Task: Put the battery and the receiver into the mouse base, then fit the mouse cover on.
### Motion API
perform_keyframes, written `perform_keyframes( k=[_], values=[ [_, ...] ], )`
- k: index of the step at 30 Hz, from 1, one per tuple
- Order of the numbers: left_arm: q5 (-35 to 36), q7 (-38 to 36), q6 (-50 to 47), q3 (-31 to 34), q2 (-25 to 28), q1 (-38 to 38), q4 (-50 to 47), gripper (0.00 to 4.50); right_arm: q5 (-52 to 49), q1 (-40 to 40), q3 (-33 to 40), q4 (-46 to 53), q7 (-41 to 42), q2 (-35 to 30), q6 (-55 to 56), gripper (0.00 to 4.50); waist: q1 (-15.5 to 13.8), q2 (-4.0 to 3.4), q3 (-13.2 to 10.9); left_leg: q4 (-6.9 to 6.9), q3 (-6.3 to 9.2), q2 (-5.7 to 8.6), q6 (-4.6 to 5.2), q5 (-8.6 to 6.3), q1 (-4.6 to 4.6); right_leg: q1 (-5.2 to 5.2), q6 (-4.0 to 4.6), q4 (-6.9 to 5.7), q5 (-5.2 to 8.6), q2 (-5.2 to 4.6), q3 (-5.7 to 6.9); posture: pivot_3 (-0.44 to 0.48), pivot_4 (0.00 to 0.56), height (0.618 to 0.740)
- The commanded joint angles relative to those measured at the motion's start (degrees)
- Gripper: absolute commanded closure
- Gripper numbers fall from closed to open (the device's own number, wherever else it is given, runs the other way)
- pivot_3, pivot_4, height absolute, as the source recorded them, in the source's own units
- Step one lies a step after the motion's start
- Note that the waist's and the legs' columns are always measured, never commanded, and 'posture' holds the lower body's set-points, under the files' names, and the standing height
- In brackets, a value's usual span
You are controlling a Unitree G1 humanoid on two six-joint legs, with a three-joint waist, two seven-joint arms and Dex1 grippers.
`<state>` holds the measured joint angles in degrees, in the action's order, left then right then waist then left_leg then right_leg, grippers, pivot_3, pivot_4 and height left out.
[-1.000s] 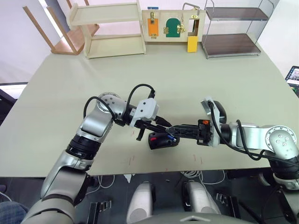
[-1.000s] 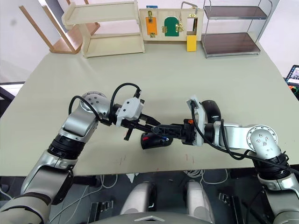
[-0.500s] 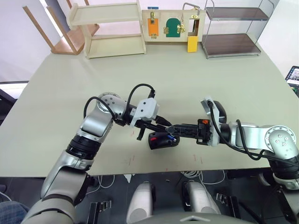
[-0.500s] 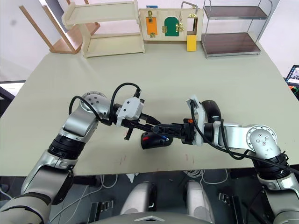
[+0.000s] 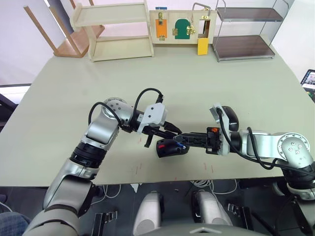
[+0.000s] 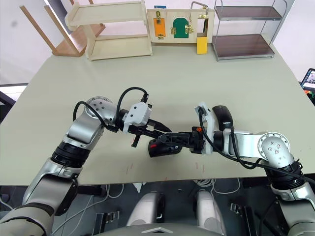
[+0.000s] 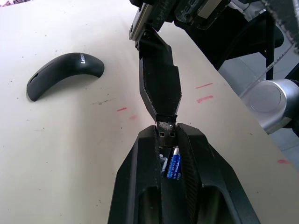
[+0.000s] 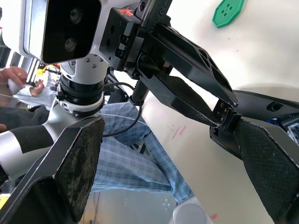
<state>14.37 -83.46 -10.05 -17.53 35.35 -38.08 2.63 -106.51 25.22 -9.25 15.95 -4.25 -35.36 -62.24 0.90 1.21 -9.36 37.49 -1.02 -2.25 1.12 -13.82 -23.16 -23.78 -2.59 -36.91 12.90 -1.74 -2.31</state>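
Receiver step: left gripper (image 7: 167, 135) pinches receiver (image 7: 167, 128) over mouse base (image 5: 170, 148), battery (image 7: 174, 164) already in; right gripper (image 8: 163, 154) spread wide. Next: hand it to the right gripper.

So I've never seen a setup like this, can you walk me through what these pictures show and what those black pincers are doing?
It is a two-armed humanoid robot at a pale table. Two pictures come from cameras on its head, looking down over its arms; the other two come from a camera on each wrist, looking along that arm's fingers. The left gripper is shut on the receiver, a tiny USB plug, above the mouse base, an open black shell with the blue battery already inside. The right gripper is open, one finger meeting the receiver. The mouse cover lies on the table apart. A green disc lies nearby, with wooden and wire shelves at the back.
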Motion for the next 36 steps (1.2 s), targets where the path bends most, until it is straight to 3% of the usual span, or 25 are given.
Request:
perform_keyframes(
  k=[1,16,21,23,26,36],
  values=[
    [0.1,0.2,0.4,0.6,0.1,-0.6,-1.8,4.39,-2.7,1.1,0.1,2.0,0.5,0.5,0.6,0.00,0.0,0.00,0.0,0.00,0.00,0.00,0.00,0.00,0.00,0.00,0.00,0.00,0.00,0.00,0.00,0.000,0.150,0.740],
    [0.1,-0.9,1.1,0.3,0.4,-0.6,-1.7,4.39,-2.9,0.9,0.2,2.2,-0.2,1.0,0.9,0.00,0.0,0.00,0.0,0.00,0.03,0.00,0.00,0.00,-0.12,-0.10,0.00,0.01,-0.01,0.00,0.03,0.000,0.150,0.740],
    [0.1,-1.2,1.1,0.2,0.5,-0.3,-2.0,4.40,-3.2,0.8,0.2,2.2,-0.5,1.0,1.0,2.37,0.0,0.00,0.0,0.07,0.06,0.00,0.01,0.01,-0.57,-0.53,0.00,0.00,-0.04,0.00,0.06,0.000,0.150,0.740],
    [0.1,-1.2,1.2,0.2,0.5,-0.3,-2.0,4.40,-3.3,0.8,0.3,2.2,-0.6,1.0,0.9,2.83,0.0,0.00,0.0,0.07,0.05,0.00,0.01,0.01,-0.65,-0.61,-0.01,0.00,-0.04,0.00,0.05,0.000,0.150,0.740],
    [0.0,-1.3,1.3,0.3,0.4,-0.3,-1.9,4.40,-3.3,0.8,0.2,2.2,-0.7,0.9,0.8,4.40,0.0,0.00,0.0,0.07,0.05,0.00,0.01,0.01,-0.68,-0.66,-0.01,0.00,-0.04,0.00,0.05,0.000,0.150,0.740],
    [-0.2,-2.0,2.1,0.2,0.6,-0.1,-1.6,4.40,-3.1,0.6,0.4,1.9,-0.5,0.7,0.9,4.49,0.0,0.00,0.0,0.07,0.04,0.00,0.01,0.01,-0.67,-0.66,-0.01,-0.05,-0.04,0.01,0.04,0.000,0.150,0.740]
  ],
)
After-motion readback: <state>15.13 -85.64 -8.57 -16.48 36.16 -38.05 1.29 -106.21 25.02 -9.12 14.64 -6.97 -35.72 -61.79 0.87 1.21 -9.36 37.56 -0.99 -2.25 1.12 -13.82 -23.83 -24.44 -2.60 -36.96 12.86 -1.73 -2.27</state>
